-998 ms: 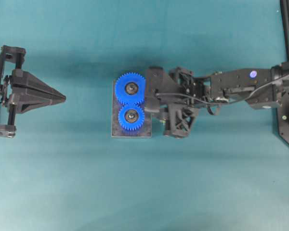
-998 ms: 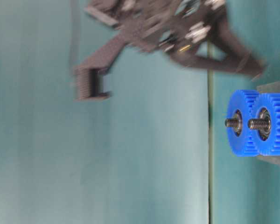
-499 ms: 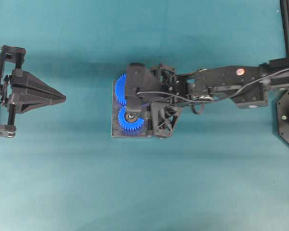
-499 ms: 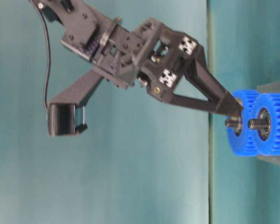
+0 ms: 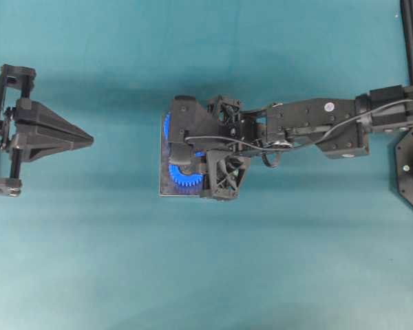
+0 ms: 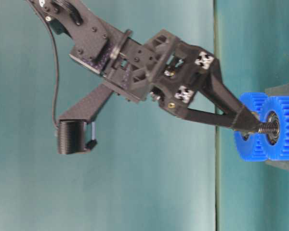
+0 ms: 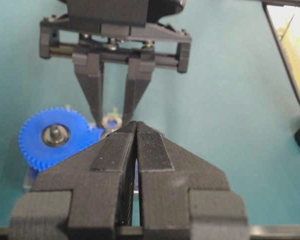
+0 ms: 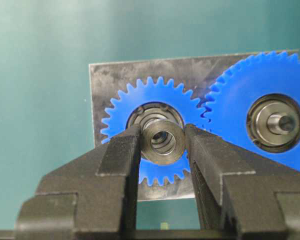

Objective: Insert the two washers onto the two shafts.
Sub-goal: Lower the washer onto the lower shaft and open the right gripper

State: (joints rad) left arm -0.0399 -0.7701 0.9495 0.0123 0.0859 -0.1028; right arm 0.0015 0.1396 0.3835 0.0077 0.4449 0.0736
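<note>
Steel-grey and ring-shaped, the washer (image 8: 163,141) sits pinched edge-on between the fingertips of the right gripper (image 8: 163,145), directly in front of the smaller blue gear (image 8: 151,131) and roughly lined up with its hub. From table level the tips of this gripper have reached the end of the threaded shaft (image 6: 266,128) that stands out of that gear. The left gripper (image 7: 136,131) hangs well apart with its jaws pressed together, holding nothing. The risk now is misalignment: if the washer's bore sits slightly off the shaft's axis or tilted, it could catch on the threads, and pressing on might twist it out of the grip. Letting go too early could drop it onto the grey base plate (image 8: 110,80).
</note>
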